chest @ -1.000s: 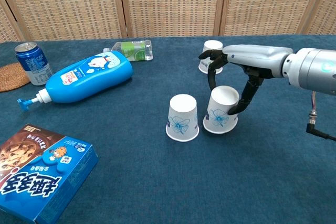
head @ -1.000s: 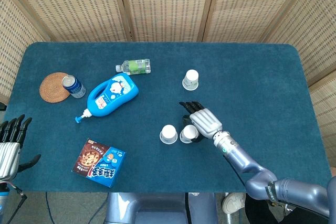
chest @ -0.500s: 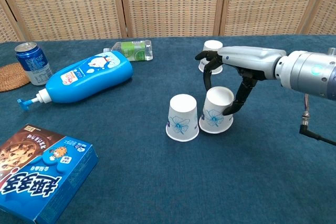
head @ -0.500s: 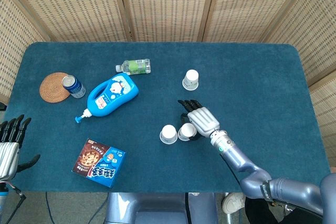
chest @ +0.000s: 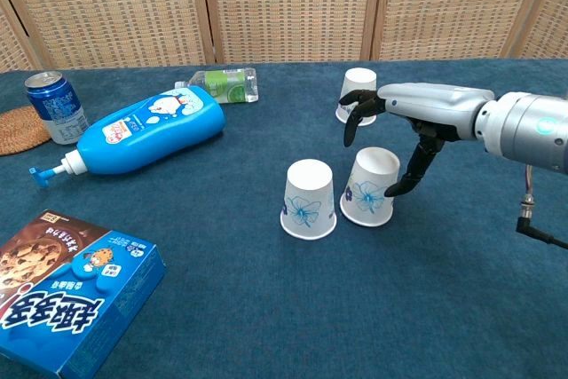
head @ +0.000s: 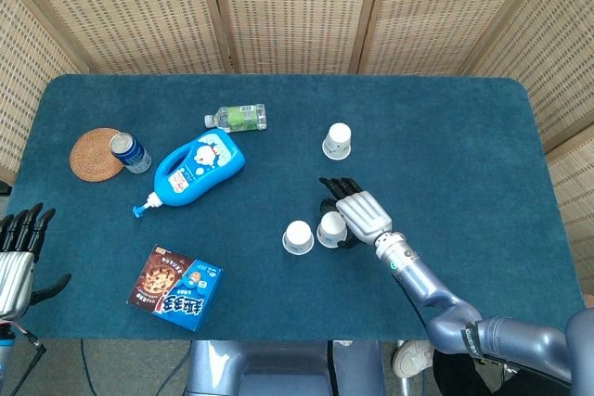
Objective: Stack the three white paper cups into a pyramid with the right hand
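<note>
Chest view shows the base row being set: two upturned white paper cups stand close together on the blue counter. The right robot hand [chest: 390,144] arches over the right cup [chest: 369,186], fingers spread, with its thumb touching that cup's right side; whether the other fingers touch it I cannot tell. The cup stands beside the upright neighbour cup [chest: 309,199] just to the robot hand's left, their bases nearly meeting. My judgement is that this cup must stand flat beside its partner before the robot hand lets go. The next move then calls for reaching past the fingertips to the third cup [chest: 357,107], standing well beyond the hand, and setting it on the pair. The left robot hand [head: 19,252] idles off the counter's edge, fingers apart, holding nothing.
</note>
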`<state>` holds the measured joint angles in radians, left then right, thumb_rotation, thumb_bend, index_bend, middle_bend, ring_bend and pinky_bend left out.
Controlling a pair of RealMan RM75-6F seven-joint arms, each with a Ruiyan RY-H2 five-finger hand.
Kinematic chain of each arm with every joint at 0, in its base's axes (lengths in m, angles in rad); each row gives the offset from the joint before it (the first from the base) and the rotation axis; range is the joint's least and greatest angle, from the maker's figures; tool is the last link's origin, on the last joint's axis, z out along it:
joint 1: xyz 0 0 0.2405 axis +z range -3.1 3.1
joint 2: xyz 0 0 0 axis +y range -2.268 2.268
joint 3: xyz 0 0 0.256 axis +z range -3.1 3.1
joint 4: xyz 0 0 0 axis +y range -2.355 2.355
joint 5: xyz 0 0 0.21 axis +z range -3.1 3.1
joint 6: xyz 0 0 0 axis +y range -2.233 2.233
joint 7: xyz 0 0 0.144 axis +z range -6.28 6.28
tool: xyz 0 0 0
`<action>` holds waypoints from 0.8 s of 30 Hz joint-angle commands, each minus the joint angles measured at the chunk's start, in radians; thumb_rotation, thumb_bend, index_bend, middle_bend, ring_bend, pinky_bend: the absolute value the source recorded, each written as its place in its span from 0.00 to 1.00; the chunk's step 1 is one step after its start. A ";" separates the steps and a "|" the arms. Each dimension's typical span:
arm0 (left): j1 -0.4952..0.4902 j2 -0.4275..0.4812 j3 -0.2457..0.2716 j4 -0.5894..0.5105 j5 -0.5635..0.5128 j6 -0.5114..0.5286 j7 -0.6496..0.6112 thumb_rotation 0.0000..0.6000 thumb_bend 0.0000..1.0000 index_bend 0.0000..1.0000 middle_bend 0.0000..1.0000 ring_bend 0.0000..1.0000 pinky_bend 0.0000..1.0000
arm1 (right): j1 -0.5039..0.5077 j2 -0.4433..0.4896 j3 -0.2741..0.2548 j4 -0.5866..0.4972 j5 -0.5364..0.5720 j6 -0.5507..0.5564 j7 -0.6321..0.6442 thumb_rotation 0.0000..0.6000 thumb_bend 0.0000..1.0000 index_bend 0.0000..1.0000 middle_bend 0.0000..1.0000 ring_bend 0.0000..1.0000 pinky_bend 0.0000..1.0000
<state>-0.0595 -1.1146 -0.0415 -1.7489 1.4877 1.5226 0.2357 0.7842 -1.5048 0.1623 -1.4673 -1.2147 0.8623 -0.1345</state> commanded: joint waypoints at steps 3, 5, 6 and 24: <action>0.001 0.003 0.002 -0.002 0.006 0.003 -0.003 1.00 0.21 0.00 0.00 0.00 0.02 | -0.008 0.012 0.000 -0.023 0.009 0.012 -0.011 1.00 0.13 0.27 0.00 0.00 0.07; 0.002 0.005 0.002 -0.003 0.007 0.004 -0.005 1.00 0.21 0.00 0.00 0.00 0.02 | -0.011 0.019 -0.001 -0.032 0.012 0.017 -0.023 1.00 0.13 0.27 0.00 0.00 0.07; 0.003 0.006 0.002 -0.004 0.008 0.006 -0.007 1.00 0.21 0.00 0.00 0.00 0.02 | -0.012 0.024 -0.002 -0.037 0.015 0.019 -0.031 1.00 0.13 0.27 0.00 0.00 0.07; 0.009 0.012 -0.002 -0.006 0.016 0.025 -0.022 1.00 0.21 0.00 0.00 0.00 0.02 | -0.034 0.151 0.024 -0.105 0.133 0.076 -0.187 1.00 0.12 0.27 0.00 0.00 0.07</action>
<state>-0.0518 -1.1031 -0.0428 -1.7553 1.5027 1.5459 0.2154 0.7541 -1.3708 0.1772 -1.5621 -1.0973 0.9296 -0.3104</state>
